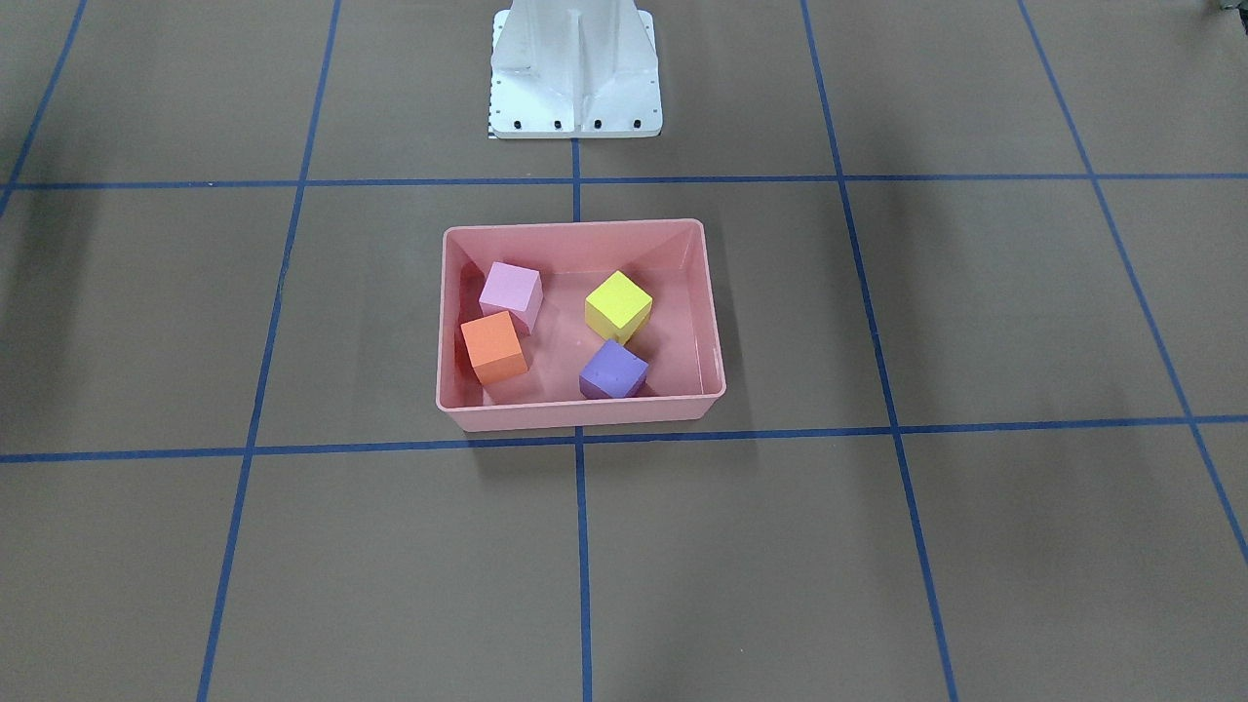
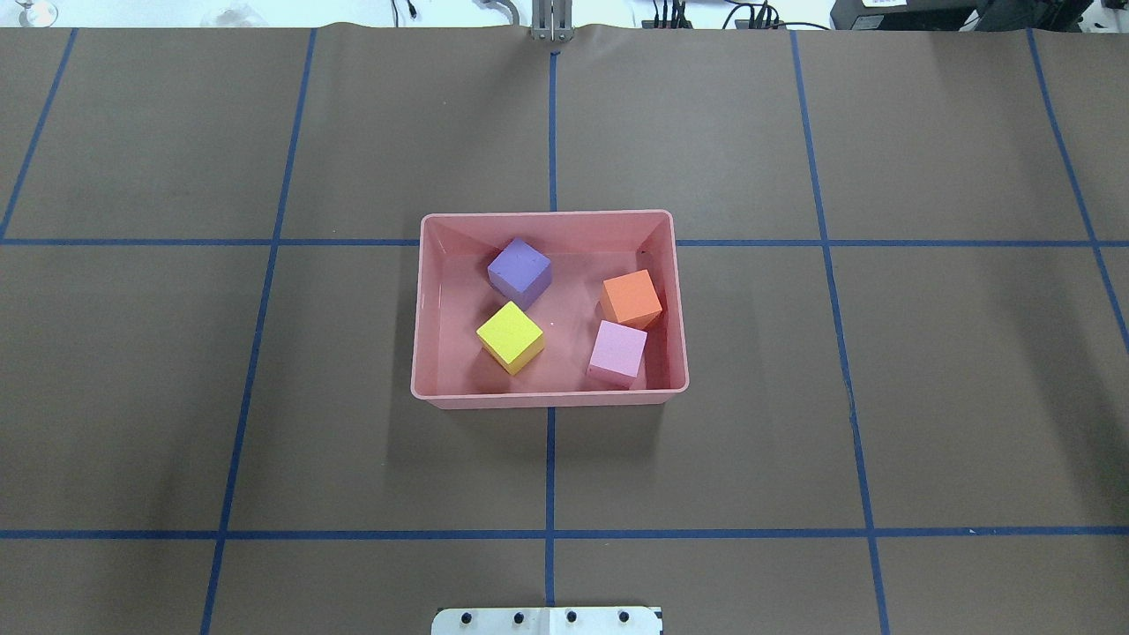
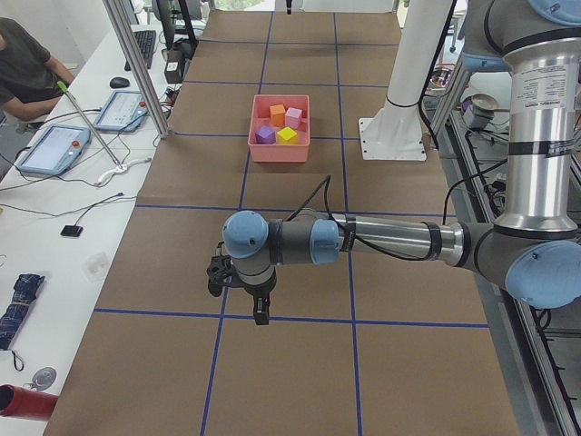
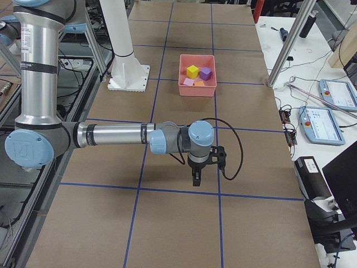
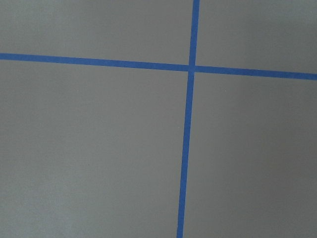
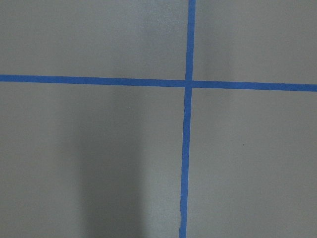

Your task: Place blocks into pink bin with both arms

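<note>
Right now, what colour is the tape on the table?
Blue tape; the overhead view shows it best.

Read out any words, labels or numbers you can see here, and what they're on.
No text can be read.
The pink bin: no print shows.
The right arm's joint cap: a mark, too blurred to read.
The tablet screens: too small to read.

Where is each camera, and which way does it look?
Front-facing: across the table, facing the robot, looking down at the pink bin; white pedestal shows.
Overhead: behind the robot, looking forward and down; pedestal's edge shows.
Exterior left: table's end, looking along it; left arm and left gripper near.
Exterior right: other end; right arm and right gripper near.
Left wrist: straight down at crossed blue tape; no gripper shows.
Right wrist: likewise, tape only.
Shared: front-facing and overhead both show four blocks in the bin.
</note>
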### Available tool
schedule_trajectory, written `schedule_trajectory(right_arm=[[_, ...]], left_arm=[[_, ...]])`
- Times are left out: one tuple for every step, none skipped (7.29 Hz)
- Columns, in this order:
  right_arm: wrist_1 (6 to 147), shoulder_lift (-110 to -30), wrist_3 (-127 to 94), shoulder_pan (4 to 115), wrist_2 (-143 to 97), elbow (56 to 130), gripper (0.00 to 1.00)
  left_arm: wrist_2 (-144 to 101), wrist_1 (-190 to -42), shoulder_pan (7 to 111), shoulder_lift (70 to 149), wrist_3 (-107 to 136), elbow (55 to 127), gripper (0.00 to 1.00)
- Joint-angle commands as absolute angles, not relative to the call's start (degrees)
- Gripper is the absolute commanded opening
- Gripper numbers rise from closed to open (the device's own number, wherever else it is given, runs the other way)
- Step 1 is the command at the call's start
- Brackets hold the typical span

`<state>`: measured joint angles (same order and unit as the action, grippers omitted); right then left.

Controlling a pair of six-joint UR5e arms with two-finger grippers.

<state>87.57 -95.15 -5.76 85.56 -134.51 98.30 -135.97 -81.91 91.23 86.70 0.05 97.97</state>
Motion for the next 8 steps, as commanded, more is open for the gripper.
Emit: schedule_trajectory(right_arm=[[87.6, -95.2, -5.8, 85.5, -134.4, 98.3, 1.00], [87.6, -95.2, -5.6, 85.4, -133.1, 98.1, 1.00], [87.6, -95.2, -5.5, 85.3, -132.2, 98.3, 1.00], [87.6, -95.2, -5.5, 85.0, -130.2, 98.9, 1.00], [87.6, -95.2, -5.4, 85.1, -129.7, 99.8, 1.00], [87.6, -95.2, -5.4, 85.1, -129.8, 99.8, 1.00], [87.6, -95.3, -5.5, 85.1, -129.8, 99.8, 1.00], [87.5, -96.1, -5.7, 85.1, -130.3, 99.8, 1.00]], left_arm=[[-136.1, -81.9, 91.2, 86.7, 0.3, 98.0, 1.00], [-136.1, -81.9, 91.2, 86.7, 0.3, 98.1, 1.00], [-136.1, -81.9, 91.2, 86.7, 0.3, 98.1, 1.00], [-136.1, -81.9, 91.2, 86.6, 0.3, 98.0, 1.00], [-136.1, -81.9, 91.2, 86.6, 0.3, 98.0, 1.00], [-136.1, -81.9, 91.2, 86.6, 0.3, 98.0, 1.00], [-136.1, -81.9, 91.2, 86.7, 0.4, 98.1, 1.00], [-136.1, -81.9, 91.2, 86.7, 0.4, 98.1, 1.00]])
